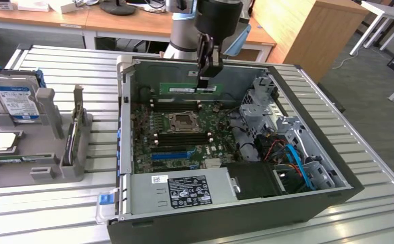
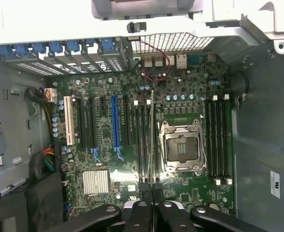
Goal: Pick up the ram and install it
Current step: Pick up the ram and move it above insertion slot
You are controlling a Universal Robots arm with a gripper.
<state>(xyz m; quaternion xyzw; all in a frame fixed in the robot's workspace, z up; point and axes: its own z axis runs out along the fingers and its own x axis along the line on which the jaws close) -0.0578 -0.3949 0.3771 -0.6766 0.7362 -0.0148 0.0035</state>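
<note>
My claw [image 1: 206, 81] gripped the ram [image 1: 180, 89] tight over the motherboard [image 1: 212, 127]. I thought it should hang level, right over its slot [image 2: 142, 145], before any straight, gentle push.

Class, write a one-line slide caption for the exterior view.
Gripper holds the ram above the motherboard of an open computer case.

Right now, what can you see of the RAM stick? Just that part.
The thin green circuit-board ram stick carries a pale label on its face. It hangs level, on its long edge, inside the open grey computer case, raised above the green motherboard. The black jaws are shut on it near its end toward the exterior view's right; nothing else visibly touches it. In the wrist view it shows edge-on, a thin line along the dark memory slots beside the silver processor socket.
</note>
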